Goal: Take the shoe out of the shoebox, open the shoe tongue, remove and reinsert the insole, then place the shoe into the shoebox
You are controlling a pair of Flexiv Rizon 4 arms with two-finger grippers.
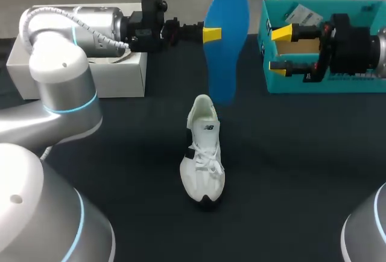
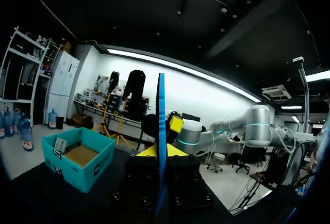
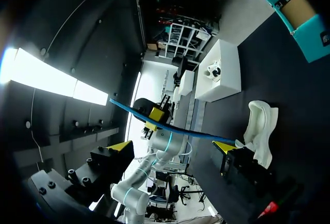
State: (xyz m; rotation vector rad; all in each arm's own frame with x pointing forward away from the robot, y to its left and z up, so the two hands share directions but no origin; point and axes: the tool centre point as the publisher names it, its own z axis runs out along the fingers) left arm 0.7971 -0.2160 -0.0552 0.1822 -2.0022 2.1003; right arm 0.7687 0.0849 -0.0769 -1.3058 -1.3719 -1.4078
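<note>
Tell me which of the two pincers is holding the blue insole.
The left pincer: the blue insole is clamped upright between its yellow tips. The right pincer stands open and empty over the teal box.

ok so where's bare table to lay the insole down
Bare table right of the shoe, in front of the teal box; another patch left of the shoe, before the white box. Crowded between the boxes: left gripper with the insole, right gripper.

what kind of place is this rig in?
Probably a robotics lab test bench: black table, left claw gripping a blue insole, a white shoe, right claw by the teal shoebox.
</note>
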